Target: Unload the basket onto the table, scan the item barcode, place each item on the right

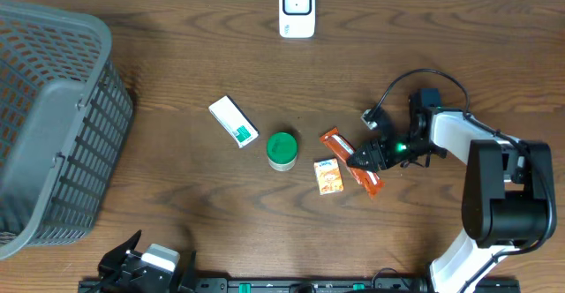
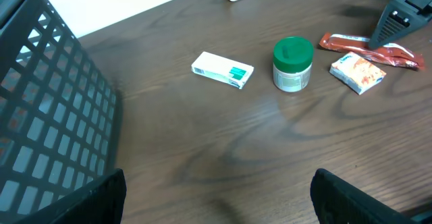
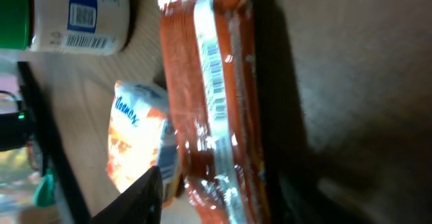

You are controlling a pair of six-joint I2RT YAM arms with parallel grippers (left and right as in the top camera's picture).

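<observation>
overhead, my right gripper [image 1: 365,159] sits over the orange packet [image 1: 336,140], just right of the green-lidded jar [image 1: 282,149]. left wrist: my left gripper [image 2: 217,200] stands wide apart, holding nothing. right wrist: the packet lies between the fingers [image 3: 138,197], and i cannot tell if they clamp it.

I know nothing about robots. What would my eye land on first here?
Probably the right gripper, set right over a long orange wrapper lying right of centre on the table. After that, the big grey basket filling the left edge, and the green-lidded jar standing mid-table.
</observation>
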